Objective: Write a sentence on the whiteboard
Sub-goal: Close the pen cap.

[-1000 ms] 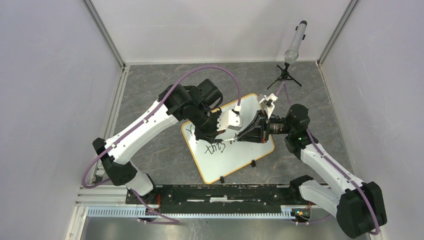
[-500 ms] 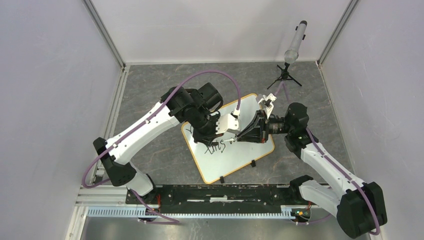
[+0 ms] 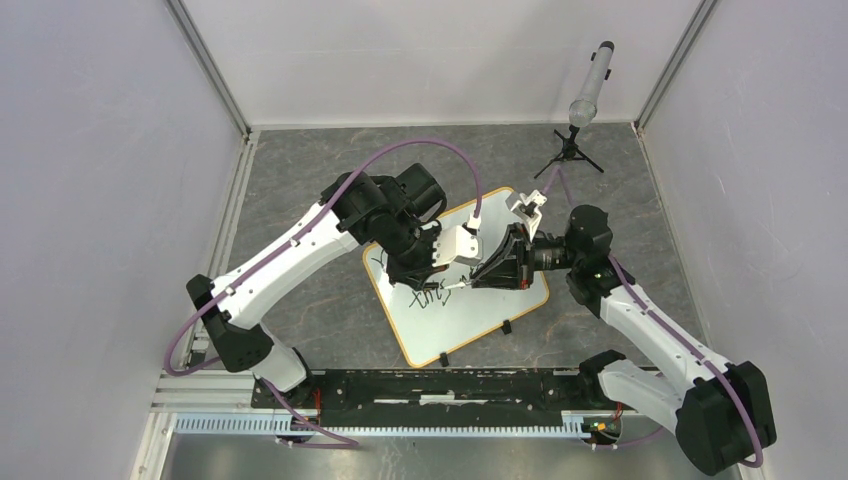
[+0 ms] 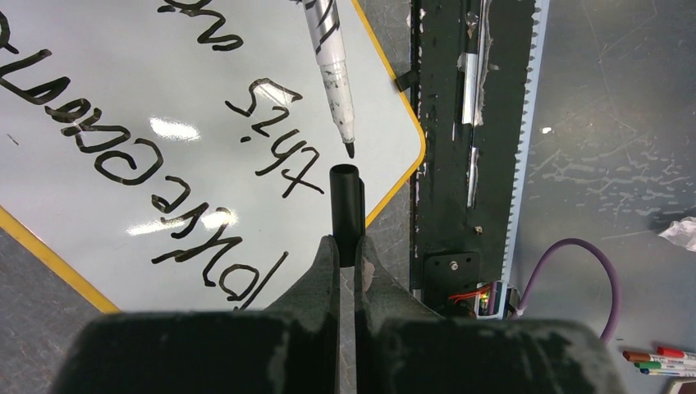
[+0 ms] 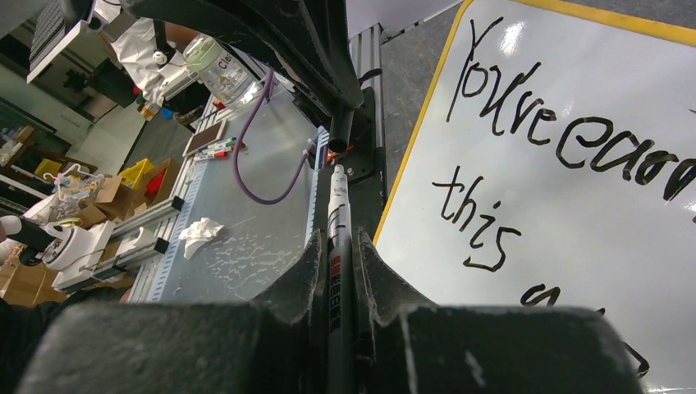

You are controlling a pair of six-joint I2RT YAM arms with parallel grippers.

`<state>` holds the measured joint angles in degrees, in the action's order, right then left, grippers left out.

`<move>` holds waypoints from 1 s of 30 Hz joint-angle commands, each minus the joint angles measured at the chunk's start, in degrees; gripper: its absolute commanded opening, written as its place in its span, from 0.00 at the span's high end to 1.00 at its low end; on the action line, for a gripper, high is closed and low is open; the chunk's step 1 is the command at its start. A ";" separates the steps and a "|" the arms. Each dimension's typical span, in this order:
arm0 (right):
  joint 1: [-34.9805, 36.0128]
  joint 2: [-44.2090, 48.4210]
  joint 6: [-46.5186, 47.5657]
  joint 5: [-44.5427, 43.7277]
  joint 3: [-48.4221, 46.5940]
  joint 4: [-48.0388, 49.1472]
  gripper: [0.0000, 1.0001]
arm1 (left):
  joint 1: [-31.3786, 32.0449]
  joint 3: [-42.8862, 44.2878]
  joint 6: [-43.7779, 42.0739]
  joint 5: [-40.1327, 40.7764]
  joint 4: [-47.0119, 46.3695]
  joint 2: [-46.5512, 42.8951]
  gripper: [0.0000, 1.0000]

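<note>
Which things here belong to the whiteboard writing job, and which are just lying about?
For the job: whiteboard, the writing, marker in the right pincer, cap in the left pincer.
Lying about: tube on a tripod, crumpled tissue, spare pens.

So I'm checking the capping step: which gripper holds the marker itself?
The right gripper: the white marker runs out between its fingers, tip bare. The left gripper pinches only the short black cap.
</note>
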<state>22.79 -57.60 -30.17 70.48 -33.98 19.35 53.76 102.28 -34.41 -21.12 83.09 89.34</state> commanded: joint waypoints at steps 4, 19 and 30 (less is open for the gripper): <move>0.42 -0.05 1.93 -0.14 -3.20 -0.67 1.00 | 0.73 1.69 -1.76 -0.90 0.11 0.53 0.98; 0.67 -0.15 3.54 -0.16 -4.21 -2.74 1.00 | 1.78 1.10 -2.27 0.38 0.51 1.40 0.98; 1.40 -0.65 3.93 -0.83 -4.09 -2.76 1.00 | 1.83 3.31 0.08 -0.93 -0.70 2.36 0.98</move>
<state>23.57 -58.02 -27.22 70.37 -35.57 15.46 55.16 102.63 -34.37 -20.86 83.79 91.37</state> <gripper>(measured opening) 0.144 0.059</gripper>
